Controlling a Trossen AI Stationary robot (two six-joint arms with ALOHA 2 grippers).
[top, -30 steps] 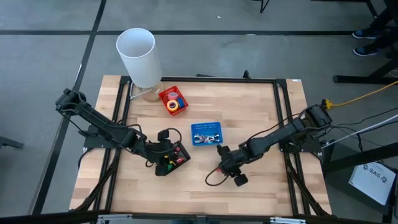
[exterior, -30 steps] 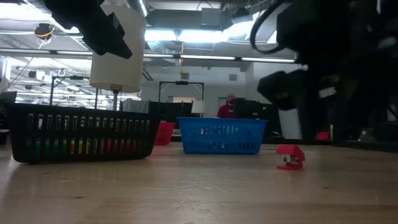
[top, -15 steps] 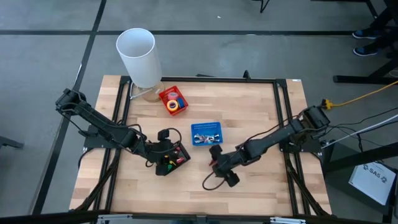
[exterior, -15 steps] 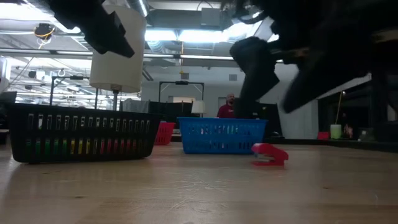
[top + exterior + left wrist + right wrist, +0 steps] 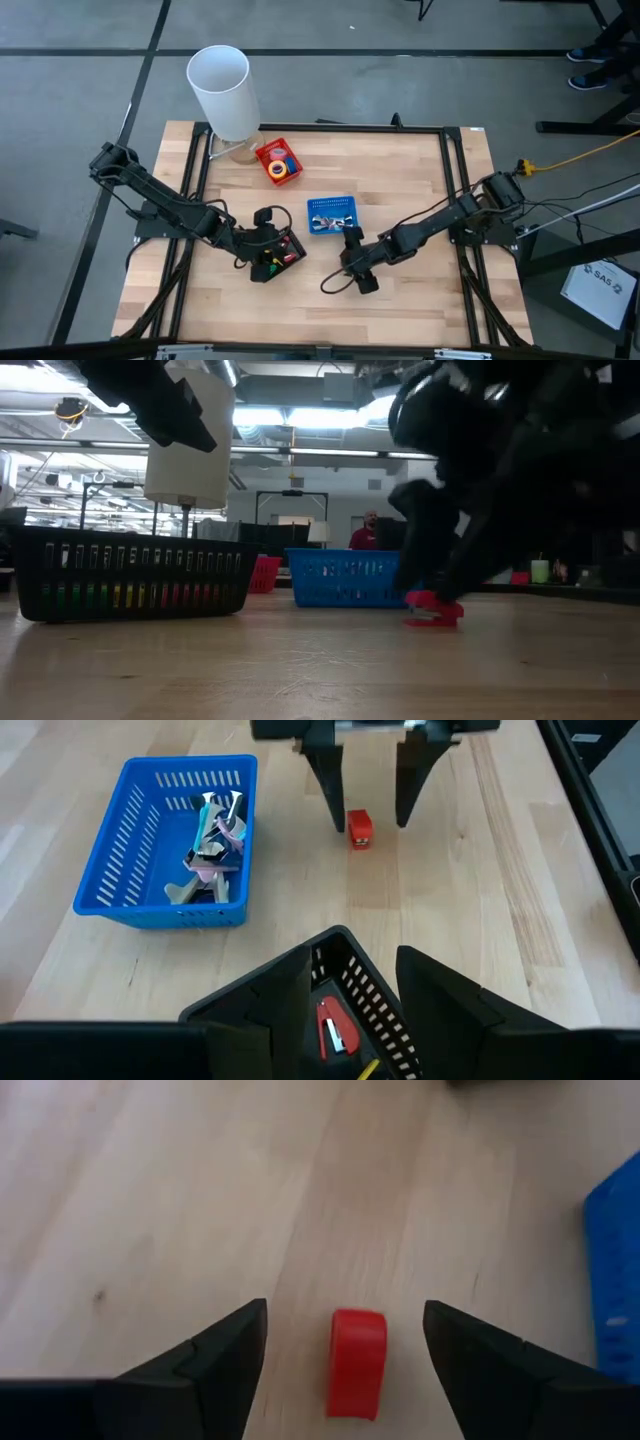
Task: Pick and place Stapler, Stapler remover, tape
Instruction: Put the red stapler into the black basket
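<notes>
No brand or readable writing shows on the things on the counter [image 5: 420,180]. The small red stapler [image 5: 356,1362] lies flat on the wood, just beside the blue basket [image 5: 140,840], which holds the staple removers [image 5: 212,850]. In the right wrist view its long axis runs along the gripper's own direction, with the rounded end pointing away from the camera.

The right gripper [image 5: 345,1355] is low over the counter with its fingers wide apart, one on each side of the stapler and not touching it. The left wrist view shows the same: two dark fingers [image 5: 325,775] standing beside the red piece. One second ago the stapler lay alone, further from the blue basket, and the right gripper was higher and away from it; now the gripper has come down around it.

The left gripper [image 5: 350,980] hovers over the black basket [image 5: 275,250], fingers apart and holding nothing; its arm has not moved. A red stapler [image 5: 330,1025] lies inside that basket. The tape rolls [image 5: 280,168] are in the red basket [image 5: 264,151] near the white cylinder [image 5: 222,90].
</notes>
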